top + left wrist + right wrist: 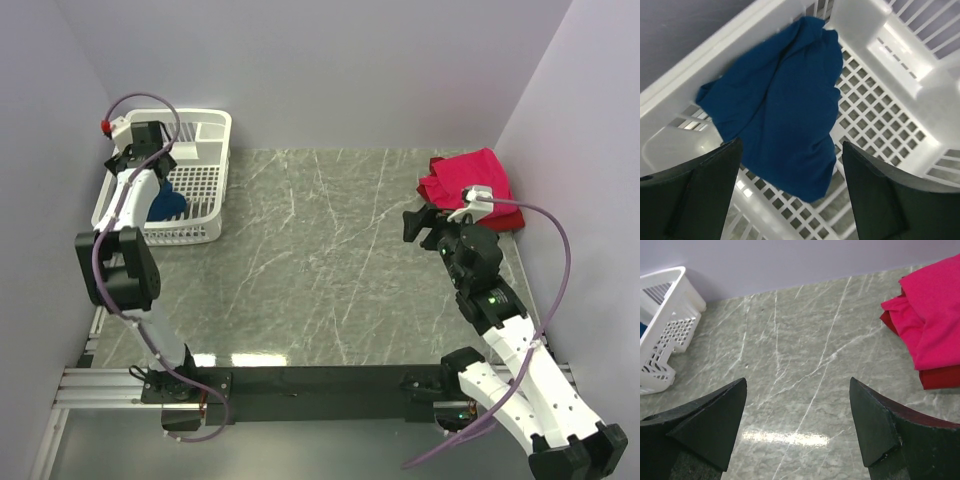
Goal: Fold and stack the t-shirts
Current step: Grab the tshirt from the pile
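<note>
T-shirts (470, 185) lie folded on grey marble table (320, 270).

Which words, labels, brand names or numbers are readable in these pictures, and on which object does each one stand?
No text can be read in any view.
The blue shirt shows only plain cloth here.
The white basket and the red shirts bear no visible writing.

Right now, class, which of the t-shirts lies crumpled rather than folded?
The navy blue t-shirt, bunched up inside the white slotted basket. The pinkish-red t-shirt and the darker red t-shirt beneath it lie folded in a stack.
</note>
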You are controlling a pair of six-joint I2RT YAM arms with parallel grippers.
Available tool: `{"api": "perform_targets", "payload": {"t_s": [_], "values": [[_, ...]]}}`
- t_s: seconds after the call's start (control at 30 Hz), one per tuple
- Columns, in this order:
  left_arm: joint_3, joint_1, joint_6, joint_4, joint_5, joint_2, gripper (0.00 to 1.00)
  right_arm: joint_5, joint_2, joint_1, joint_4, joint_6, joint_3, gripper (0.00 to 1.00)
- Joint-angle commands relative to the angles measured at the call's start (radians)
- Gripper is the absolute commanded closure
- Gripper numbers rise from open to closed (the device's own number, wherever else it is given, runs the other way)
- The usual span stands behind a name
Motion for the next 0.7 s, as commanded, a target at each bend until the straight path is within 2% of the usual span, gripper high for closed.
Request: {"api": "perform_targets", "payload": {"t_s": [0.0, 0.17, 0.6, 0.67], "values": [[0.076, -0.006, 0.02, -0.03, -0.041, 0.05, 0.12, -0.025, 0.007, -0.006, 0.05, 0.006, -0.011, 0.11], [0.096, -0.007, 0.02, -0.075, 0.0, 0.146, 0.07, -0.013, 0.007, -0.006, 0.05, 0.001, -0.014, 0.11], [0.128, -0.007, 0.043, -0.124, 0.046, 0.266, 0.08, -0.008, -0.008, -0.006, 0.025, -0.005, -0.009, 0.11], [0.134, -0.007, 0.048, -0.135, 0.049, 0.283, 0.11, -0.002, -0.017, -0.006, 0.021, -0.005, -0.006, 0.11]]}}
